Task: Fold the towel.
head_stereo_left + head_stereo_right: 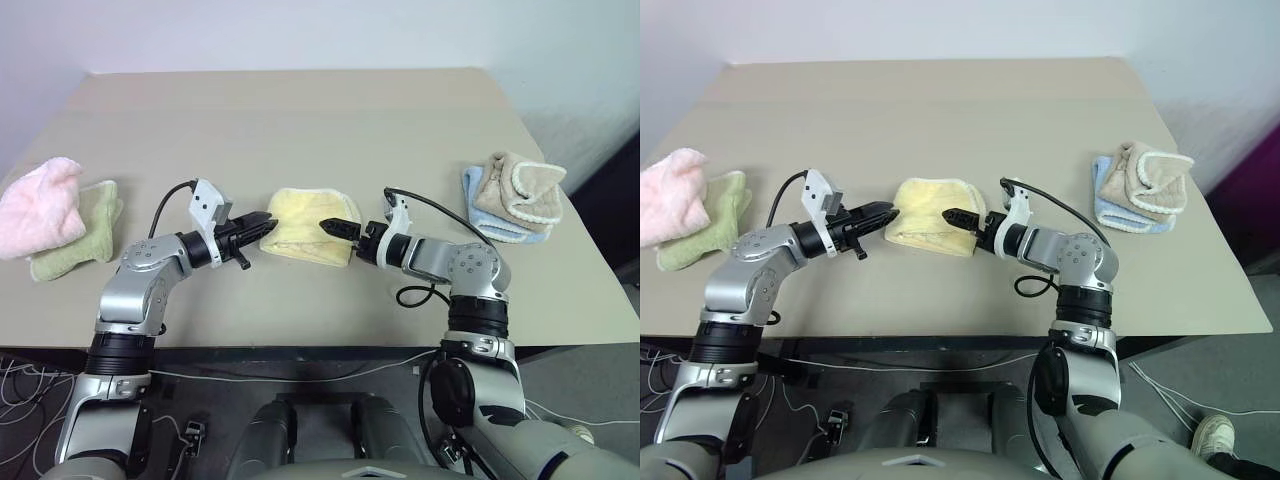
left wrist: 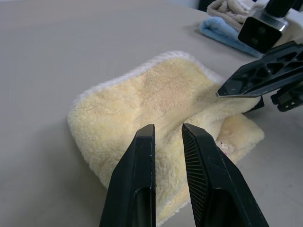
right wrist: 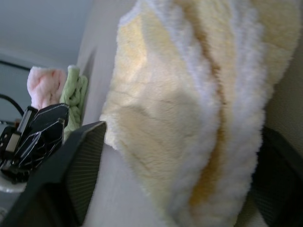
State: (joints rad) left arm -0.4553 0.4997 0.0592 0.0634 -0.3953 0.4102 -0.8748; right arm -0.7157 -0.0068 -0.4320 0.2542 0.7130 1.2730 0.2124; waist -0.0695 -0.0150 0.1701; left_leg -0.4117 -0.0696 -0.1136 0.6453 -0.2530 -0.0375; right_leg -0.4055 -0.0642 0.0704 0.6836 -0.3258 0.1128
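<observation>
The right gripper (image 1: pixel 333 227), its two black fingers spread, is set around the near right edge of the pale yellow fluffy terry towel (image 1: pixel 303 224), whose layered white hem lies between the fingers in the right wrist view; the cloth is straddled rather than clamped. Across the towel, just beyond its left edge, the left gripper (image 2: pixel 168 135) is held nearly closed on nothing, with only a narrow slit between its fingers. The towel, already doubled into a compact bundle, lies between the two grippers on the tan table (image 1: pixel 300 120).

For the step to go well, all hem layers should be gathered before the right fingers are closed, so that no single ply is lifted alone. The bundle's left edge should be steadied so the fold is not dragged askew.
</observation>
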